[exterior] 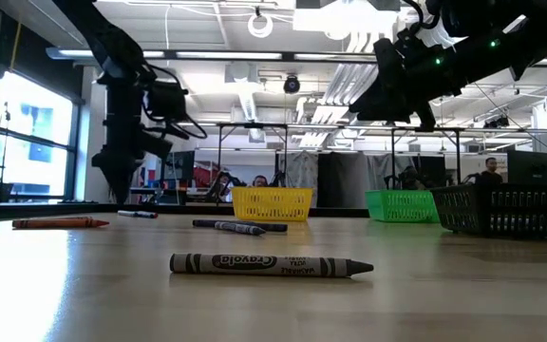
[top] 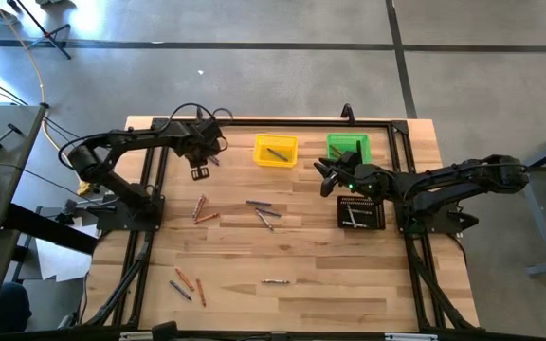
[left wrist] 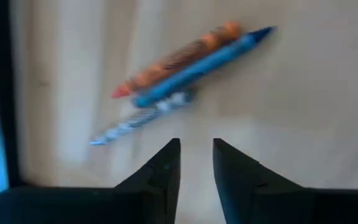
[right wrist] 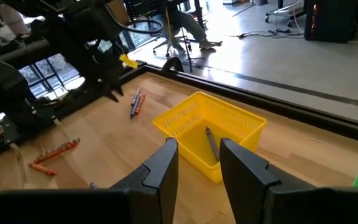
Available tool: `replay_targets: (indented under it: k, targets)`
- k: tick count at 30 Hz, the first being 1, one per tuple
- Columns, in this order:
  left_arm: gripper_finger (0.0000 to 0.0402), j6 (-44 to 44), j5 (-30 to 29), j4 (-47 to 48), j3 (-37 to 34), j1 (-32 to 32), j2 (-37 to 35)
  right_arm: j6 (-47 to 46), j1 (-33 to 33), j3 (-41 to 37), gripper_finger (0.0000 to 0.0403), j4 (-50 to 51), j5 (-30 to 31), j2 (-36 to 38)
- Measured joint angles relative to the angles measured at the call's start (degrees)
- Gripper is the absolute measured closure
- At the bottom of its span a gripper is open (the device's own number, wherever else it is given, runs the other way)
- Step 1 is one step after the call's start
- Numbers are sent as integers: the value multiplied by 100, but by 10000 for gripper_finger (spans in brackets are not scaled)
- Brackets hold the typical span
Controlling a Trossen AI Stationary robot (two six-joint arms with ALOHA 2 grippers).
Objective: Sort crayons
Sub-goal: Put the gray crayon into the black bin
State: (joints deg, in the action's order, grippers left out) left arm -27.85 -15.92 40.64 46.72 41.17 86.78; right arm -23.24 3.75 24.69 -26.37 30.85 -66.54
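Crayons lie scattered on the wooden table [top: 349, 284]. Three of them, an orange [left wrist: 179, 59], a blue [left wrist: 204, 65] and a pale silvery one [left wrist: 135, 121], lie side by side at the far left. My left gripper [left wrist: 196, 158] hovers just above and beside these three, its fingers a narrow gap apart and empty; in the high view it is at the far left [top: 201, 169]. My right gripper [right wrist: 199, 168] is a little open and empty, above the table between the yellow bin [top: 275, 150] and the black tray [top: 360, 212].
The yellow bin [right wrist: 210, 134] holds a crayon [right wrist: 211, 143]. The green bin [top: 349, 147] stands beside it at the far edge. More crayons lie mid-table [top: 262, 210], left of centre [top: 200, 210], near the front [top: 273, 281] and front left [top: 188, 284]. A grey crayon [exterior: 272, 265] lies nearest the low camera.
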Motion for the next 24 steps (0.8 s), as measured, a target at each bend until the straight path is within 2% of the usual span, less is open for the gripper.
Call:
replay_targets:
  k: [4,17,24]
  targets:
    - [294,-232,-448,-361,2,7,0,126,0,0,290,0,0,0]
    - [219,-243,-435,-299,0,6,0,277,0,0,290,44,0,0]
    - [214,19,-787,-553,0,6,0,275,0,0,290,55,0,0]
